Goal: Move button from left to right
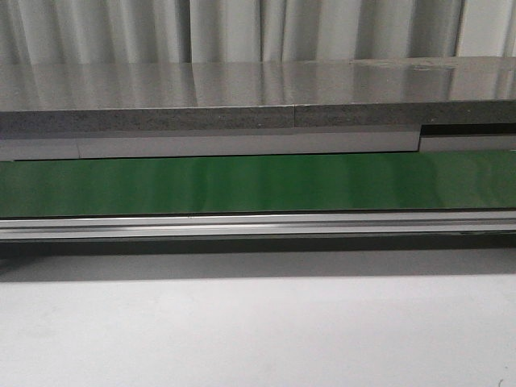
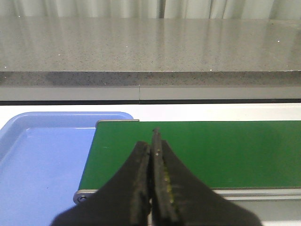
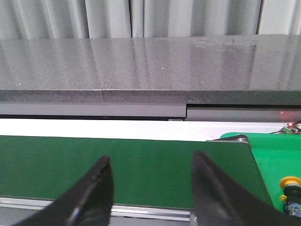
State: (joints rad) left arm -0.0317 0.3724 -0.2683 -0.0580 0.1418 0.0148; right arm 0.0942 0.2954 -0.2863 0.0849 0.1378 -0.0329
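Observation:
The button (image 3: 290,184) shows only at the edge of the right wrist view: a yellow round cap on a black body, standing on a bright green surface (image 3: 273,157) just past the right end of the dark green conveyor belt (image 3: 141,160). My right gripper (image 3: 150,159) is open and empty over the belt's near edge, left of the button. My left gripper (image 2: 151,141) is shut with nothing between its fingers, over the left end of the belt (image 2: 211,146). Neither gripper nor the button shows in the front view.
A blue tray (image 2: 42,155) lies just beyond the belt's left end. A grey speckled counter (image 1: 258,97) runs behind the belt (image 1: 258,184). An aluminium rail (image 1: 258,224) edges the belt's front, with white table (image 1: 258,330) before it.

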